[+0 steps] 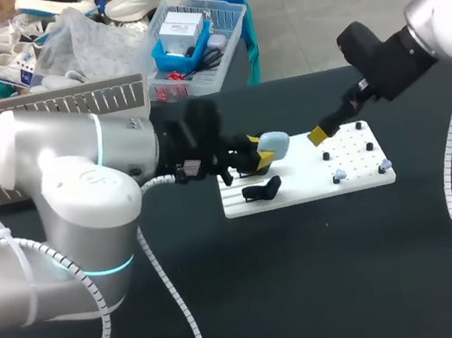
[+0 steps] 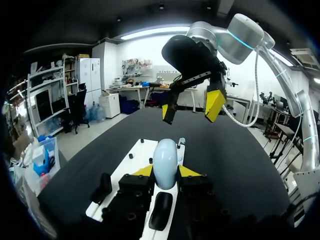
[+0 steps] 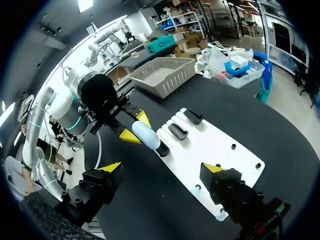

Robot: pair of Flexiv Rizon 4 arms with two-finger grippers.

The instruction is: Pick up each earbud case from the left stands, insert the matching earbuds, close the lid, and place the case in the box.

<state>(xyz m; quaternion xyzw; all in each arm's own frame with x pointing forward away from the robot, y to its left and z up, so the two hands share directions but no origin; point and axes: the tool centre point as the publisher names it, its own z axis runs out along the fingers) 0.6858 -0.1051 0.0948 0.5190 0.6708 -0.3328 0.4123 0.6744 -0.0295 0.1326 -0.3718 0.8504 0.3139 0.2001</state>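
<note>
Centre frame, the left gripper is pinching the pale blue earbud case over the white board's left end, the right gripper hanging wide open and empty just right of it, so the pick-up is under way, I'd say, and closing the right gripper in on it comes next.

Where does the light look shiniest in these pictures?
Head view: light gleams on the left arm's glossy white shell. Left wrist view: the pale blue rounded earbud case in the left hand has a soft sheen. Right wrist view: the flat white stand board glows bright on the black table.
</note>
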